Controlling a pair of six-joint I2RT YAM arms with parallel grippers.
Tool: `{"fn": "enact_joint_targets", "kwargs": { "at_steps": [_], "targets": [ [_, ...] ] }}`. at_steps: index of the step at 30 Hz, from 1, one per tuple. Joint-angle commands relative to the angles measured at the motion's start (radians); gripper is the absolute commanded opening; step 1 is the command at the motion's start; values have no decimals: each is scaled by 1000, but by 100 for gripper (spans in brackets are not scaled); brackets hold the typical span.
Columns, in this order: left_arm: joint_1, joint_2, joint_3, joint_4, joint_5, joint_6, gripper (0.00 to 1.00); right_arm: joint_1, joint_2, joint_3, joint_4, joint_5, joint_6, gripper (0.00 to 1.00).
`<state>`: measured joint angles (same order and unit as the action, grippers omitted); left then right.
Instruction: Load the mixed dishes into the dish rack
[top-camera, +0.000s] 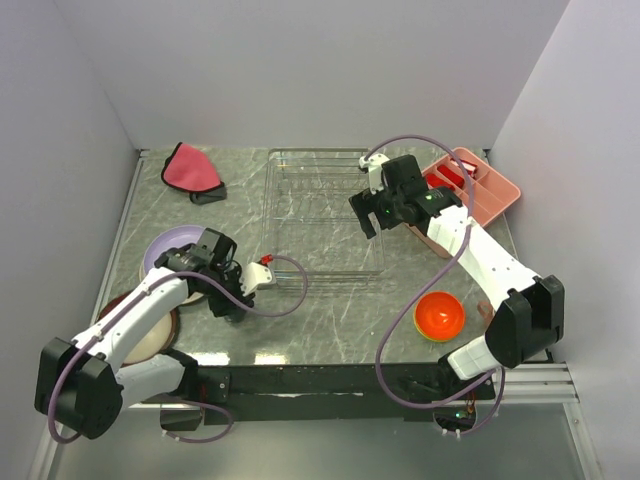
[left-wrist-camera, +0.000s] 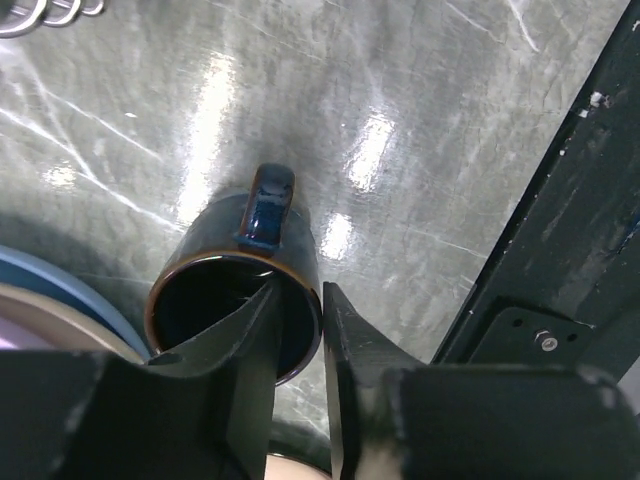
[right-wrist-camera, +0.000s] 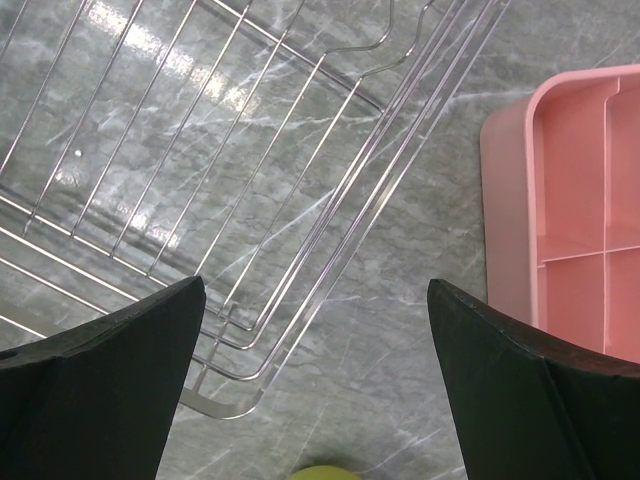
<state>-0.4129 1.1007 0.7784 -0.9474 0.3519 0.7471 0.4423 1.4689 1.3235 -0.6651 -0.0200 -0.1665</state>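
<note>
**LOAD STATUS: RACK BARE, 1ST DISH UNDER THE FINGERS**

- **Rack** (top-camera: 320, 220): silver wire, mid-table. Top view shows nothing in it. Est. task barely begun, every dish left to load.
- **Mug** (left-wrist-camera: 230, 285): dark blue, looks to sit on the table (left-wrist-camera: 420, 150) off the rack's near-L corner. Mouth faces the wrist cam, handle on the far side. Prob. the item in hand.
- **Left gripper** (left-wrist-camera: 300, 300): one finger inside the mug, one outside, wall between, narrow gap. Cannot tell whether they pinch it yet.
- **Right gripper** (right-wrist-camera: 315, 290): jaws wide apart, nothing between them. Hangs over the rack's R edge, betw. rack and pink tray (right-wrist-camera: 570, 200).
- **Plates:** lavender plate (top-camera: 160, 245) and red-rimmed plate (top-camera: 160, 338) at table's L side, by the L arm. An edge of the blue plate (left-wrist-camera: 75, 290) shows just beside the mug. None racked.
- **Orange bowl** (top-camera: 439, 315): R front, near the R arm's base, well apart from the rack.
- **Yellow-green bowl** (right-wrist-camera: 320, 472): only a sliver at the bottom edge of the R wrist view, so ID not sure.
- **Pink cup** (top-camera: 485, 311): small pink thing just R of the orange bowl, partly hidden. Poss. this item.
- **Cloth** (top-camera: 190, 168): back L, not a dish.
</note>
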Motion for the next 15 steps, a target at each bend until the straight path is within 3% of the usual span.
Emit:
{"fn": "enact_joint_targets", "kwargs": {
  "at_steps": [1, 6, 8, 12, 15],
  "targets": [
    [-7, 10, 9, -7, -2, 0, 27, 1, -4, 26, 32, 3, -10, 100],
    [-9, 30, 33, -43, 1, -3, 3, 1, -12, 22, 36, 8, -8, 100],
    [-9, 19, 54, -85, 4, -9, 1, 1, -30, 39, 24, 5, 1, 100],
    [-7, -45, 235, -206, 51, -15, 1, -1, -74, 94, -40, -142, 79, 100],
    [-7, -90, 370, -217, 128, -35, 1, -16, -97, 80, -18, -398, 163, 100]
  ]
}}
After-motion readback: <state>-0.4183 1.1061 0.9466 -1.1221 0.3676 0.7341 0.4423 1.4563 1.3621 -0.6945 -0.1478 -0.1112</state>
